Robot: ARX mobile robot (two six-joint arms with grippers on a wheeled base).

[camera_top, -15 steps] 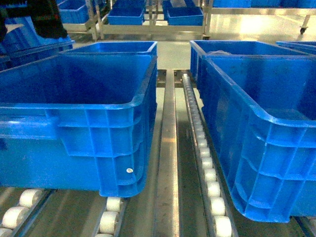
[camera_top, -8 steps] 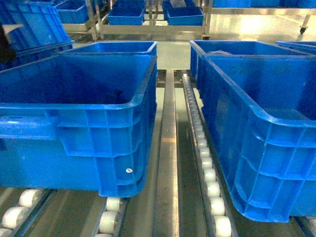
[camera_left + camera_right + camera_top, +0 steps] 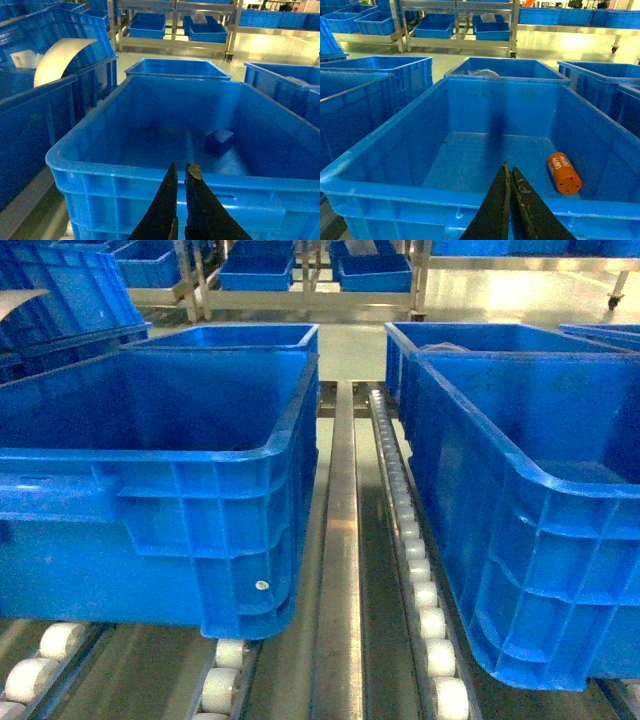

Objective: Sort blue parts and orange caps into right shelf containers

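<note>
Orange cap [image 3: 564, 172] print partly readable, crate [image 3: 560, 540] cut off rt.

The crates [image 3: 200, 500] are moulded blue plastic, smooth and slightly glossy, with ribbed sides. The rail [image 3: 337, 540] between them is brushed metal with a dull sheen, and the rollers [image 3: 425, 595] beside it look like pale matt plastic. The orange cap [image 3: 564, 172] is smooth plastic with printed lettering. The blue part [image 3: 219, 142] looks matt. Both grippers' fingers [image 3: 172, 210] are dark, matt and scuffed.

Open crates, walled lanes

You can drop into either blue crate [image 3: 150, 410] from above; tall rims [image 3: 520, 470] flank the narrow roller gap [image 3: 340, 540].
</note>
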